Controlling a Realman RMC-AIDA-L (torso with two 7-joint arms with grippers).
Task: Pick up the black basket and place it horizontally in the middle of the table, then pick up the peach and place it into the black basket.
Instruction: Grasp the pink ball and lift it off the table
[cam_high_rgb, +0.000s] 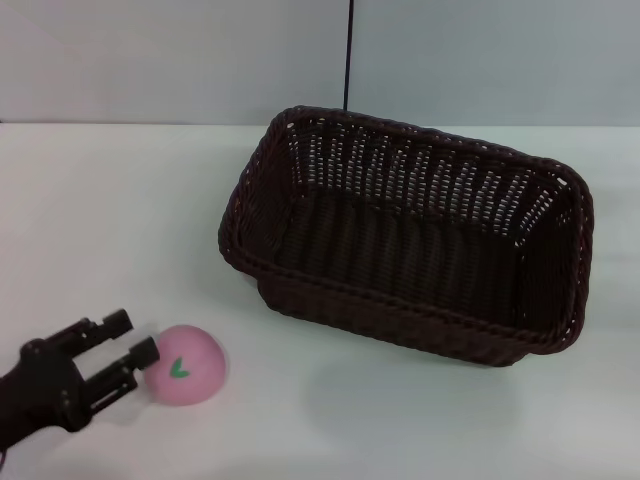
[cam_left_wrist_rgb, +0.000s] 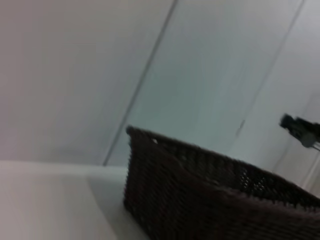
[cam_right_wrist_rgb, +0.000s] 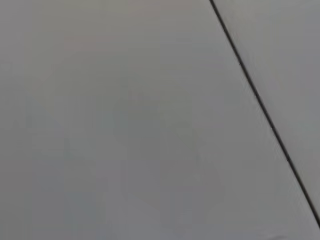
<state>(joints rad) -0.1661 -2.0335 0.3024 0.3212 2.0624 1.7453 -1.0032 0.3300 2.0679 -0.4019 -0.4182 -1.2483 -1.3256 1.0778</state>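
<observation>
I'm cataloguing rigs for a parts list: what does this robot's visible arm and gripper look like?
Only the left gripper shows in the head view: matte black throughout, with two straight parallel fingers that have blocky squared tips, on a chunky black wrist body. No cables, markings or labels can be made out. The right arm is only partly in view, at the edge of the left wrist view.

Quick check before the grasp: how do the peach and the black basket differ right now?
The peach is small, pink, smooth and round; the black basket is far larger, dark, woven and rectangular. The left gripper is open right at the peach; nothing is at the basket, which is empty. Both rest on the table.
</observation>
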